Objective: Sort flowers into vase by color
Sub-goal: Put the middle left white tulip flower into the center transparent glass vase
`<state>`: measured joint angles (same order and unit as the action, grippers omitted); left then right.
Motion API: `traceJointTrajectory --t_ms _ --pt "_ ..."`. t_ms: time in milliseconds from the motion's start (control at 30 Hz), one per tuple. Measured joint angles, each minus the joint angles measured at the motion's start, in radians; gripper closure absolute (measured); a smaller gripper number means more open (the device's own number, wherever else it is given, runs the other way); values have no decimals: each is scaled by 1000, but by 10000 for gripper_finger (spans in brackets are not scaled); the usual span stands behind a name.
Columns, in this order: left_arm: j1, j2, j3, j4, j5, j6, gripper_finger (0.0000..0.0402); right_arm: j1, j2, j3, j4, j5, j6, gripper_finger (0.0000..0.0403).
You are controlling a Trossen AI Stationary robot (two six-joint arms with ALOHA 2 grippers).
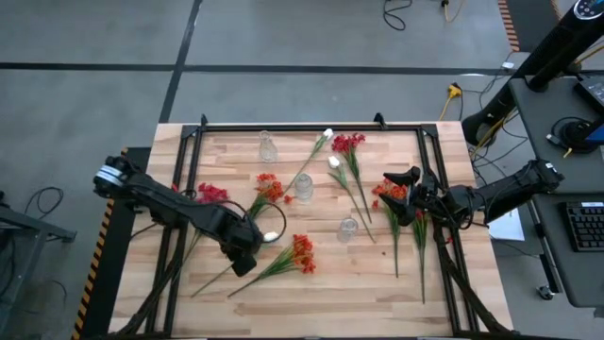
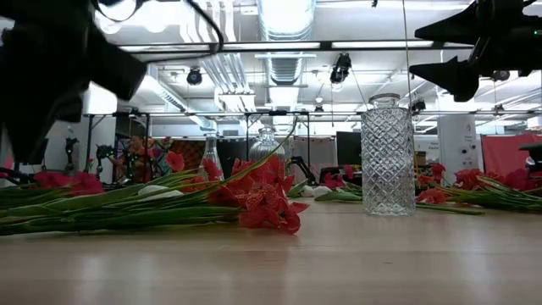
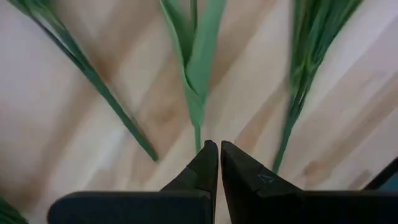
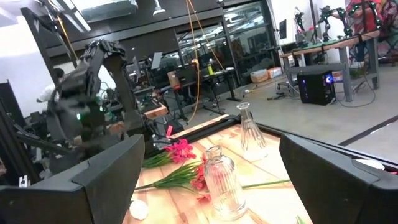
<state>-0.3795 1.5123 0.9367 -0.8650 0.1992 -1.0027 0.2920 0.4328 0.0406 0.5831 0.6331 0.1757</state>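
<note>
Flowers lie scattered across the counter, none in a vase yet. Left pincer, clenched empty, hovers over green stalks, seemingly lining up a pick; right pincer waits spread wide.

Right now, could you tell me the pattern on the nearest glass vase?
A diamond-cut lattice on clear glass vase, best in the low view.

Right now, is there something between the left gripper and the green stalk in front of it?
Nothing visible stands between them. In the left wrist view, the left gripper is shut, its tips right over the middle of a green stalk lying on the bare wooden table. Two other stalks lie to either side, apart from it.
</note>
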Motion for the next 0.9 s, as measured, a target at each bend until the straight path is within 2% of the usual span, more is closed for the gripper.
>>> traceJointTrajectory --t_ms 200,367,500,700,900 --pt "-2 89 0 -1 -9 28 333 0 0 0 1 1 23 37" --pt "-11 122 0 12 -25 19 272 0 0 1 -1 -1 50 37" --pt "-19 138 0 31 -53 -2 241 0 0 1 -1 -2 52 37" --pt "-35 138 0 37 -151 -32 228 0 0 1 -1 -2 53 37" --pt "-55 138 0 51 -192 -32 233 0 0 1 -1 -4 54 37"
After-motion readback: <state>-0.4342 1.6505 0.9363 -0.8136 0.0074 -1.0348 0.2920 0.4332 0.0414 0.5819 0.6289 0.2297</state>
